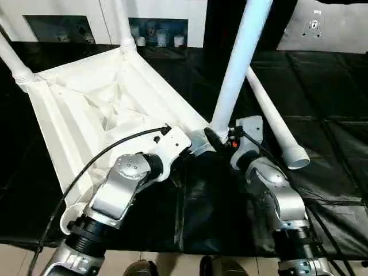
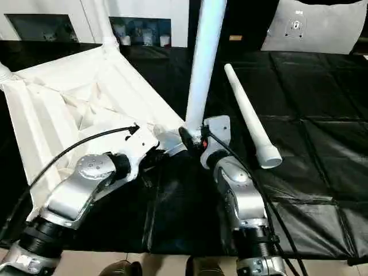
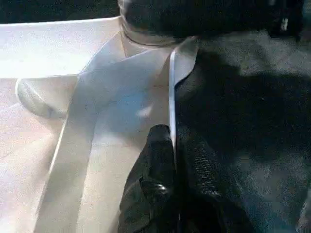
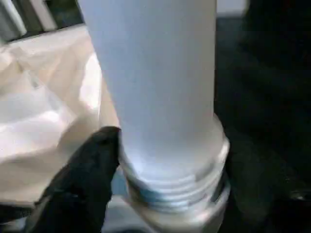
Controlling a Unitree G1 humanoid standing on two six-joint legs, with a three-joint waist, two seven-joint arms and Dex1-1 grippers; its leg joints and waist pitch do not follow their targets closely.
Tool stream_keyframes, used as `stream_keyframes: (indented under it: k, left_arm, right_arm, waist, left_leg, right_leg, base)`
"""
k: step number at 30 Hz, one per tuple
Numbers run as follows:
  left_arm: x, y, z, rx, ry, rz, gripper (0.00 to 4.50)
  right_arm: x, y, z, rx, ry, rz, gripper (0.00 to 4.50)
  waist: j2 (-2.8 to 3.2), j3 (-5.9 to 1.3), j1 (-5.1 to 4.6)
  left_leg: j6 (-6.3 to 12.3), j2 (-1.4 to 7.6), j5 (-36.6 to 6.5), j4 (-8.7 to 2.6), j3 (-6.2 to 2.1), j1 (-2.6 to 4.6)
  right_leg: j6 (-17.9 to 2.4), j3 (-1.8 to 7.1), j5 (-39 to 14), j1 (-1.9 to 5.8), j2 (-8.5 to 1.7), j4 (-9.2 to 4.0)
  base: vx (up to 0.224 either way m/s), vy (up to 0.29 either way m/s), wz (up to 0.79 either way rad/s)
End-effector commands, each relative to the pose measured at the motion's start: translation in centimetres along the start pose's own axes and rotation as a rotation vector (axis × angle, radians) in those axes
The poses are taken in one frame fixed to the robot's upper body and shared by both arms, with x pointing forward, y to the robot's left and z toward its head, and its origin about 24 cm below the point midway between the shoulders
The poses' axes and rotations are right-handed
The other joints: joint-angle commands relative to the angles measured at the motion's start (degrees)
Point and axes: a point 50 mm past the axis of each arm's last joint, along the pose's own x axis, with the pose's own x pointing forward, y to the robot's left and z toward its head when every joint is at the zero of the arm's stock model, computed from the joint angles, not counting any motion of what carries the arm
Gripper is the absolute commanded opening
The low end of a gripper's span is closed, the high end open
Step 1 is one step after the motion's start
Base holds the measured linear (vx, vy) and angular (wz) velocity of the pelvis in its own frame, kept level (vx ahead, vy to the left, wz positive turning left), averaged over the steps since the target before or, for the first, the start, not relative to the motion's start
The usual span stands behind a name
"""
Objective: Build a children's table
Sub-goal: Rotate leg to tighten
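Observation:
The white tabletop (image 1: pixel 103 103) lies ribbed side up on the black mat. Two white legs (image 1: pixel 14 60) (image 1: pixel 123 23) stand in its far corners. A third leg (image 1: pixel 238 63) stands upright at the near right corner socket (image 4: pixel 194 208). My right gripper (image 1: pixel 221 140) sits around this leg's threaded base. My left gripper (image 3: pixel 172 138) is shut on the tabletop's thin rim (image 3: pixel 171 87) just beside that corner. A loose leg (image 1: pixel 273 115) lies on the mat to the right, its wide end nearest me.
The black quilted mat (image 1: pixel 322 86) covers the floor and ends near me at pale flooring (image 1: pixel 172 264). A white cabinet with glass doors (image 1: pixel 158 31) stands at the back. A grey panel (image 1: pixel 322 26) leans at the back right.

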Motion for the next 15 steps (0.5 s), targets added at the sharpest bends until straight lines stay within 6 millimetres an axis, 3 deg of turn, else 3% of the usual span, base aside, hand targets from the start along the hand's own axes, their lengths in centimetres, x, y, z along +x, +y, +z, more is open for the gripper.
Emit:
stream_keyframes:
  k: [1, 7, 9, 13, 15]
  left_arm:
    - [-0.5, -0.1, 1.3, 0.061, -0.087, -0.043, 0.0]
    - [-1.6, 0.7, 0.3, 0.11, -0.071, -0.12, 0.0]
    - [-2.5, 1.0, -0.5, 0.154, -0.038, -0.202, 0.0]
    - [-3.7, 1.0, -1.4, 0.209, -0.008, -0.35, 0.0]
    - [-3.9, 1.0, -1.5, 0.21, -0.011, -0.389, 0.0]
  right_arm:
    - [-0.7, -0.2, -0.9, 0.015, 0.038, 0.075, 3.8]
    - [-2.2, -1.5, 0.8, -0.056, -0.011, 0.214, 4.32]
    - [-3.4, -2.0, 1.7, -0.146, 0.014, 0.366, 4.47]
    - [-5.0, -2.9, 2.7, -0.218, 0.081, 0.551, 4.47]
    - [-5.1, -3.2, 3.0, -0.254, 0.097, 0.581, 4.47]
  waist:
    - [0.01, -4.39, 0.21]
    - [-0.08, -4.5, 0.5]
    - [0.01, -4.64, 0.85]
    - [-0.07, -4.68, 1.47]
    - [0.07, -4.77, 1.95]
  left_leg:
    - [9.48, 4.75, 4.65, -3.2, -1.61, -0.47]
    - [10.85, 4.77, 4.88, -2.98, -1.53, -0.52]
    - [11.61, 4.83, 4.65, -2.84, -1.61, -0.39]
    - [12.78, 5.05, 5.27, -2.67, -1.59, -0.17]
    - [12.87, 5.23, 5.84, -2.58, -1.55, 0.07]
  right_leg:
    - [-14.41, 3.81, 1.8, 4.2, -7.19, -3.36]
    - [-14.76, 3.69, 2.11, 4.2, -7.22, -3.3]
    - [-14.52, 3.52, 1.72, 4.17, -7.12, -3.26]
    - [-14.37, 3.43, 2.21, 3.95, -7.09, -3.04]
    - [-15.22, 3.3, 2.07, 3.62, -7.14, -2.82]
  base:
    - [0.0, 0.0, 0.0]
    - [0.0, 0.0, 0.0]
    - [0.0, 0.0, 0.0]
    - [0.0, 0.0, 0.0]
    - [0.0, 0.0, 0.0]
